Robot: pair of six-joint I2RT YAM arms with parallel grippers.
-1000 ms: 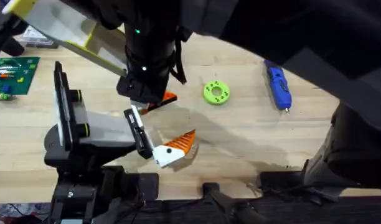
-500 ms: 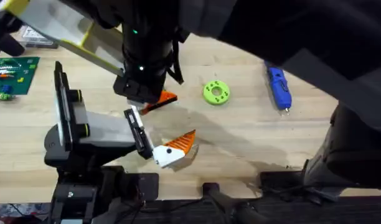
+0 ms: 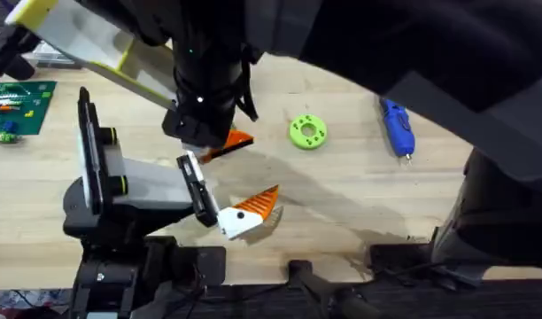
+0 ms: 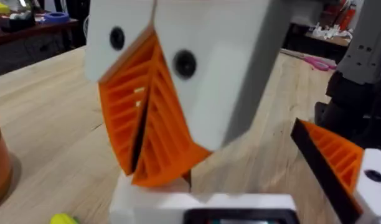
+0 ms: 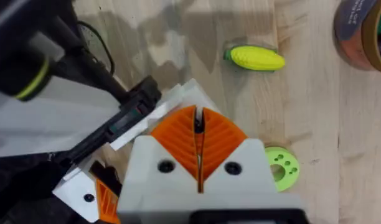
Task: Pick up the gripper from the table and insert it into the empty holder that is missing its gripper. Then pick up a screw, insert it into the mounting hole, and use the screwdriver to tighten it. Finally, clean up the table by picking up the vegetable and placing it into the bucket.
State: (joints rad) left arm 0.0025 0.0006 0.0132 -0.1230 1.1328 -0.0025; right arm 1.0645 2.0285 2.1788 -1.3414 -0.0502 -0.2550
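Underneath, the pale wooden table (image 3: 342, 190) carries the screwdriver (image 3: 396, 125).

So on the light wood counter (image 3: 342, 190) there's a bright green ring-shaped disc (image 3: 307, 132) with little holes in it, lying flat out in the open. Over at the far left edge sits a green circuit board (image 3: 19, 106) with small colored bits on it. There's also a pair of red-handled scissors (image 4: 316, 61) lying further back.
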